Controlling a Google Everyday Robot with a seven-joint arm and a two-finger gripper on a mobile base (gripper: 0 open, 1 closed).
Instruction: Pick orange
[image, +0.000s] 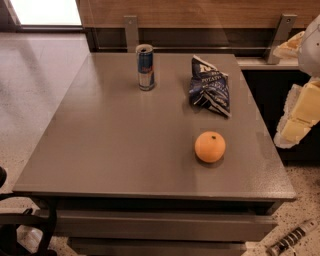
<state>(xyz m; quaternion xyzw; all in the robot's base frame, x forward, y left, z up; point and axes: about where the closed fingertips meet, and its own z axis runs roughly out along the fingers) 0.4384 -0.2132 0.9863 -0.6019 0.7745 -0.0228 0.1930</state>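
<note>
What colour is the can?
The metal drink can is blue and silver, camera view; gripper at right edge.

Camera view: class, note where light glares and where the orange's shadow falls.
Camera view: a blown-out white patch top left; soft sheen across the table; the orange casts only a faint shadow at its base; the claw, off the table's right edge, is brightly lit.

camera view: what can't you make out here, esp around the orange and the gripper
All in the camera view:
- gripper: at the right edge, beside the table, well apart from the orange; cut off by the frame edge.
- can: label lettering too small to read.
- chip bag: crumpled, print mostly unreadable.
- striped object on the floor, bottom right: cut off by the corner, unidentifiable.
</note>
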